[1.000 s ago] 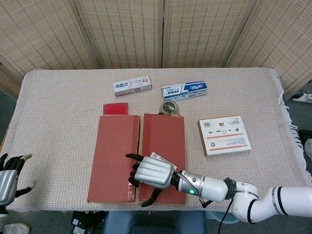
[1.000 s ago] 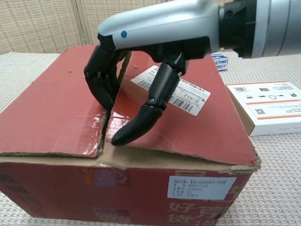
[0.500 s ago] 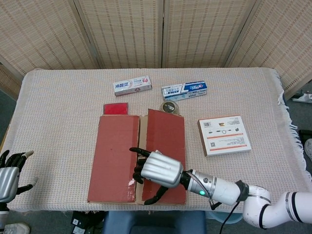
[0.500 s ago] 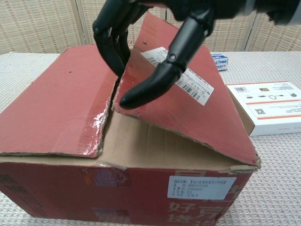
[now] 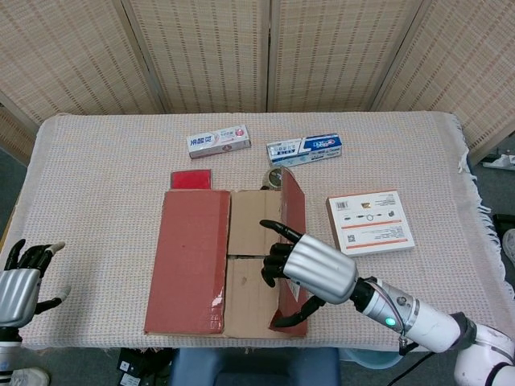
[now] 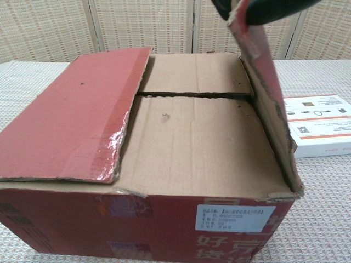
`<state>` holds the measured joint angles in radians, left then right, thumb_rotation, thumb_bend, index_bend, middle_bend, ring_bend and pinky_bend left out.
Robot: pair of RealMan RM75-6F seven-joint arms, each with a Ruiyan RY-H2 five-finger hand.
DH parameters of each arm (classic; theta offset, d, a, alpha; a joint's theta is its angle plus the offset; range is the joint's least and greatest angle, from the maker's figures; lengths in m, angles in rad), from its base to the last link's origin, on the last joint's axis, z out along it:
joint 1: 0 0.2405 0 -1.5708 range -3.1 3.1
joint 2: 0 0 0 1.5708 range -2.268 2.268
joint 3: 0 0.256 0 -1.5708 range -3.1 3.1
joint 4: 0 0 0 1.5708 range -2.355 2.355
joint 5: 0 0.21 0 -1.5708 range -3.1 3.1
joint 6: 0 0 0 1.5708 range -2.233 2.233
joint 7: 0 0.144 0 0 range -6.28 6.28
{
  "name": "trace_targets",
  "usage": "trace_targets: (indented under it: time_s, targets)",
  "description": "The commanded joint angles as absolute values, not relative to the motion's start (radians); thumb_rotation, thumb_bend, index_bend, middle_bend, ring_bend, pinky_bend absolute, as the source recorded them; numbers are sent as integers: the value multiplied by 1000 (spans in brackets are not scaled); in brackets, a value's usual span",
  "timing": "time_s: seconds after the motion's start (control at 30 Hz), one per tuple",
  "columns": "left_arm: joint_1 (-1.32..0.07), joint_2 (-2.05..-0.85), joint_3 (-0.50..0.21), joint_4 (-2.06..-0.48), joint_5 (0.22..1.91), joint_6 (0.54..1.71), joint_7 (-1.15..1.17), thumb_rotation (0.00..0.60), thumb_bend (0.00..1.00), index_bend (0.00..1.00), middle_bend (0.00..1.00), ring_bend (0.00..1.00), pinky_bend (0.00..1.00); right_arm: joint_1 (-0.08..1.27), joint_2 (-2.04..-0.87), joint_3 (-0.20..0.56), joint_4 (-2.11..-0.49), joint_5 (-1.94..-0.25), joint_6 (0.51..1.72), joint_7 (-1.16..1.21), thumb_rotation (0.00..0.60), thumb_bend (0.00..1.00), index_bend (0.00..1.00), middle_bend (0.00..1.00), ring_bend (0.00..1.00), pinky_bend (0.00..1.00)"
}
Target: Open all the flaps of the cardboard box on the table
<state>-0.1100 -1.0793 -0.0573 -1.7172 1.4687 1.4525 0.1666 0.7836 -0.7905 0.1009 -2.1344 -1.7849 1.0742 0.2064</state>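
The red cardboard box (image 5: 187, 318) stands at the table's near middle, close in front of the chest view (image 6: 148, 219). Its left flap (image 5: 191, 257) (image 6: 77, 118) lies flat. Its right flap (image 5: 291, 211) (image 6: 266, 93) stands almost upright. My right hand (image 5: 310, 269) grips that flap's free edge; only its dark fingertips (image 6: 263, 8) show at the top of the chest view. Two brown inner flaps (image 5: 251, 269) (image 6: 192, 148) lie shut and exposed. My left hand (image 5: 20, 281) hovers open off the table's near left corner, away from the box.
Two toothpaste boxes (image 5: 219, 141) (image 5: 304, 149) lie beyond the box, with a tape roll (image 5: 278, 175) and a small red item (image 5: 191, 178) at its far edge. A white and orange flat package (image 5: 370, 223) (image 6: 315, 123) lies right of the raised flap.
My right hand has lifted the right flap from flat to nearly upright and swung it rightward, uncovering the brown inner flaps. The left hand has barely shifted.
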Motion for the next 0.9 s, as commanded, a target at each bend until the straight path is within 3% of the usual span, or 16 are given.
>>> trace_targets:
  time_s: [0.03, 0.33, 0.9]
  targets:
    - [-112, -1076, -58, -1722, 1472, 1454, 169, 600, 273, 199, 251, 197, 0, 749, -765, 84, -2131, -1817, 1116, 240, 330, 109, 535, 542, 421, 0]
    - [-125, -1058, -62, -1758, 1497, 1460, 188, 600, 271, 199, 251, 197, 0, 656, -696, 38, -2103, -1921, 1249, 360, 328, 109, 535, 542, 423, 0]
    - [-205, -1013, -82, -1812, 1547, 1390, 149, 600, 272, 200, 251, 197, 0, 518, -648, -24, -2006, -1961, 1383, 501, 329, 109, 535, 542, 424, 0]
